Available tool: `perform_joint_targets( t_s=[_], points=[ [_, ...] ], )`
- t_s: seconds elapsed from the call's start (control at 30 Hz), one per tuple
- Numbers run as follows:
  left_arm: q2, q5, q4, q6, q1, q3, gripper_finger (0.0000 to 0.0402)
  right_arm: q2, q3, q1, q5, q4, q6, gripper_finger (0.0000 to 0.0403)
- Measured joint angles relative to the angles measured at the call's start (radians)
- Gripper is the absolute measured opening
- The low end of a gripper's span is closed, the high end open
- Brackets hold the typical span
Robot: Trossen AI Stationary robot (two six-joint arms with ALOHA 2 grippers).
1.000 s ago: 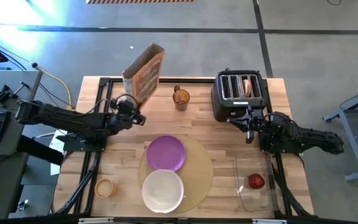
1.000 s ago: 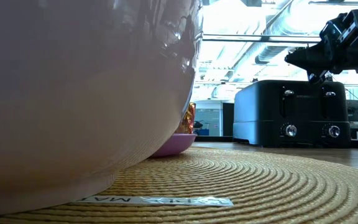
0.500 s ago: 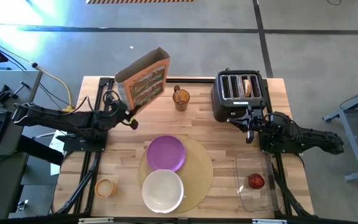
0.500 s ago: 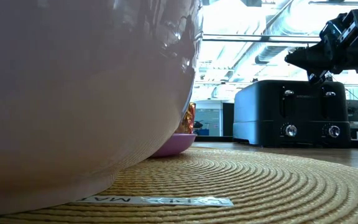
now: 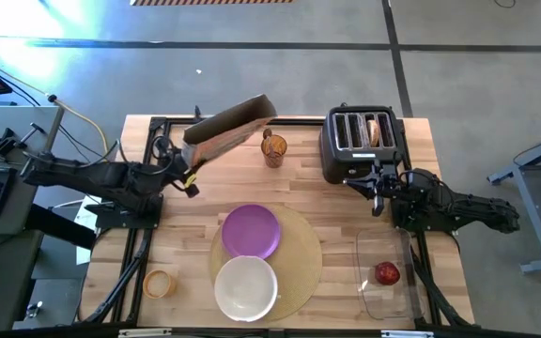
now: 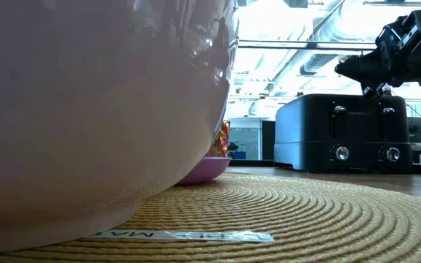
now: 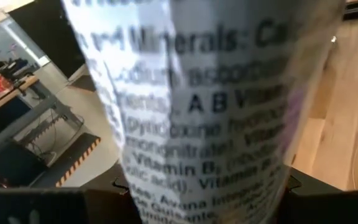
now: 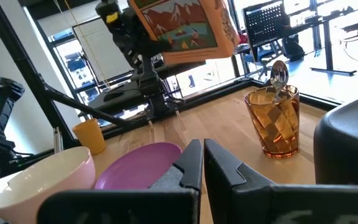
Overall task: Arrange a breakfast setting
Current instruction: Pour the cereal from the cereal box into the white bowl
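A black toaster (image 5: 360, 141), amber glass (image 5: 273, 149) and clear tray (image 5: 383, 293).

Left end effector (image 5: 190, 173) raised, gripping, wrist rolled sideways, right end effector (image 5: 378, 191) closed, hovering

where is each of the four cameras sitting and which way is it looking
High view: above the table, looking down; both arms show, left gripper holding the tilted cereal box.
Low view: at mat level beside the white bowl, facing the toaster; one arm overhead.
Left wrist view: the box's print fills it.
Right wrist view: past shut right gripper toward purple plate.
Shared: right wrist and high views both show the box.
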Motion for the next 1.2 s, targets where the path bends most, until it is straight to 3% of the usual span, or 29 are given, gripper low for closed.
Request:
perform_joint_targets(
  t_s=[0.27, 0.4, 0.83, 1.2],
  points=[
    [-0.001, 0.077, -0.250, 0.000, -0.028, 0.137, 0.0177, 0.000, 0.000, 0.000, 0.000, 0.000, 0.000, 0.0000],
    [0.000, 0.167, -0.352, 0.047, -0.038, 0.174, 0.0177, 0.000, 0.000, 0.000, 0.000, 0.000, 0.000, 0.0000],
    [0.011, 0.260, -0.394, 0.217, -0.076, 0.257, 0.0177, 0.000, 0.000, 0.000, 0.000, 0.000, -0.001, 0.0000],
    [0.080, 0.261, -0.508, 0.332, -0.124, 0.290, 0.0177, 0.000, 0.000, 0.000, 0.000, -0.001, -0.006, 0.0000]
  ],
)
